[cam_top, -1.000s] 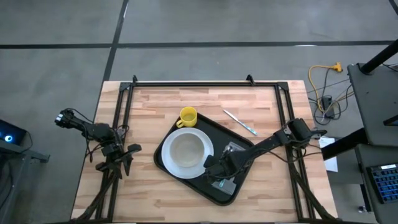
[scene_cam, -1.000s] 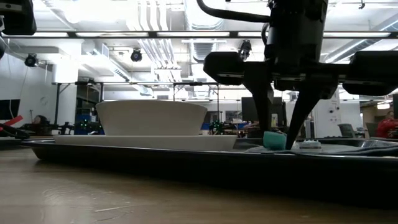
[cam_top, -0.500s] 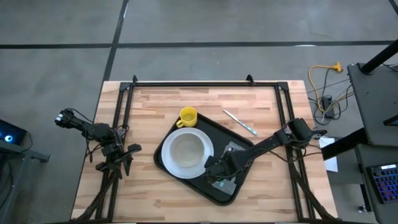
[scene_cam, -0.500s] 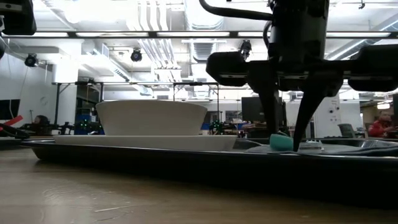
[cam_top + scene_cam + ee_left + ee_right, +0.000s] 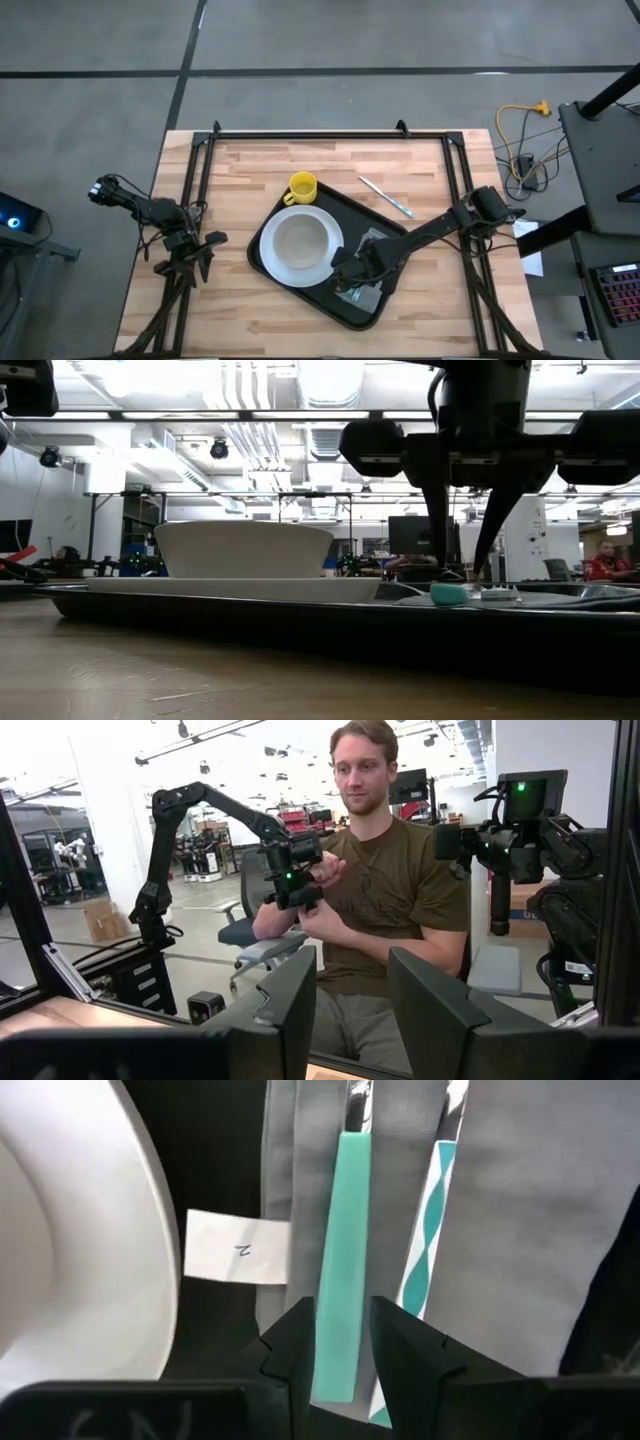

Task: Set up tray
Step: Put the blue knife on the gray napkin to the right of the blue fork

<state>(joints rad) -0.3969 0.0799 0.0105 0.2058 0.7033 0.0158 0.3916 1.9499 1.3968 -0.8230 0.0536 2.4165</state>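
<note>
The black tray (image 5: pixel 345 210) lies askew at the table's middle. On it are a white plate with a white bowl (image 5: pixel 297 245) and a grey napkin (image 5: pixel 374 242). A teal utensil handle (image 5: pixel 340 1250) lies along the napkin, beside a teal-and-white striped one (image 5: pixel 418 1270). My right gripper (image 5: pixel 352 280) points down over the napkin, open. Its fingertips (image 5: pixel 447 563) stand just above the teal handle (image 5: pixel 448 594), one to each side, touching nothing. My left gripper (image 5: pixel 192 262) waits open at the table's left edge.
A yellow cup (image 5: pixel 303 187) stands at the tray's far corner. A utensil (image 5: pixel 386 196) lies on the wood beyond the tray's far right side. A white tag (image 5: pixel 238 1248) sticks out of the napkin toward the plate. A seated person (image 5: pixel 375 890) shows beyond the table.
My right gripper has risen a little, straight up off the napkin. The teal handle's end, which stood between the fingertips a second ago, now lies lower and flat on the napkin beneath them.
</note>
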